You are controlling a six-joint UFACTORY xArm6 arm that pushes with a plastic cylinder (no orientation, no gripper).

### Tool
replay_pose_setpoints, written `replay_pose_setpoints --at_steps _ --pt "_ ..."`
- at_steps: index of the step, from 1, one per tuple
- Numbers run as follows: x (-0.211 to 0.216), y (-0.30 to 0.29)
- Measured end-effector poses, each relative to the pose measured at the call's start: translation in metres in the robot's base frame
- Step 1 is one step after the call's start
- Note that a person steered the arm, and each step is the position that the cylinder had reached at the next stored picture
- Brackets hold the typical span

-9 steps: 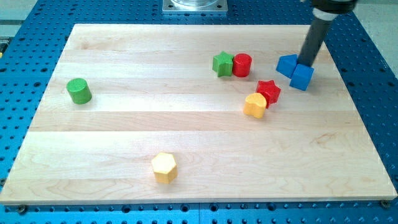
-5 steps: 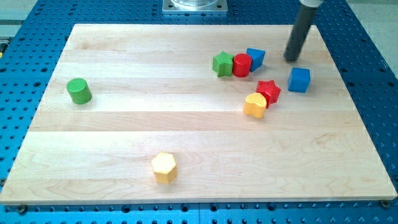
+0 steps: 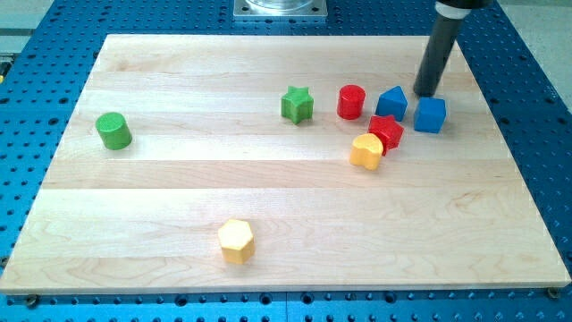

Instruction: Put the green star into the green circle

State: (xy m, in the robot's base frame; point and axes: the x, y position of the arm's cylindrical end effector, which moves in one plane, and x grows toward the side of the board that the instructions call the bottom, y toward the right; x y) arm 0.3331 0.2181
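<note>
On the wooden counter (image 3: 179, 197), our tip (image 3: 427, 93) rests just behind two blue blocks; we carry no jaws. The green star (image 3: 297, 105) sits alone, well right of the green circle (image 3: 113, 131).

No text (nor any label or number) can be read.

A robotics lab bench. A pale wooden board (image 3: 268, 206) lies on a blue metal table (image 3: 536, 80) drilled with rows of holes. A grey metal mounting plate (image 3: 281, 9) sits at the view's top.
</note>
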Motion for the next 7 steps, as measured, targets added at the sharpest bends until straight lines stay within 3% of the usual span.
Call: replay_pose_setpoints --at_steps 1,3,4,6,7 --pt "0.025 -0.011" --pt "0.015 -0.14" --pt "0.021 -0.166" --pt "0.067 -0.248" --pt "0.076 -0.354"
